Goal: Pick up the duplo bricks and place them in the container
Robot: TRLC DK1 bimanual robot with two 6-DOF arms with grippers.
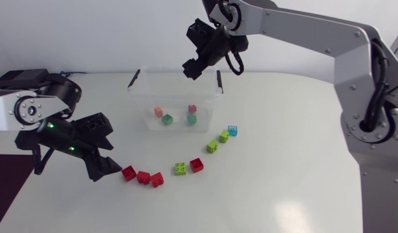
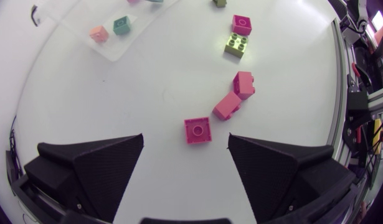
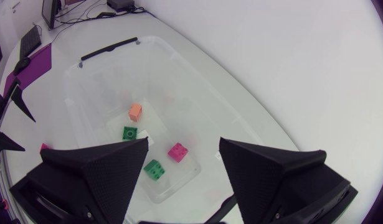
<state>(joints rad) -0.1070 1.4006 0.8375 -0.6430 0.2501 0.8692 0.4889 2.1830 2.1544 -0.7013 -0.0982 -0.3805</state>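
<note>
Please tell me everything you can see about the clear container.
The container is a clear plastic box, rectangular, without a lid, with a black handle at each end. It stands upright on the white table. Inside lie an orange brick, a pink brick and two green bricks. The right end effector hangs open above its far rim, not touching it.

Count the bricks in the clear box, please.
4: orange brick and green brick at one side, pink brick and second green brick at the other; none seem hidden.
</note>
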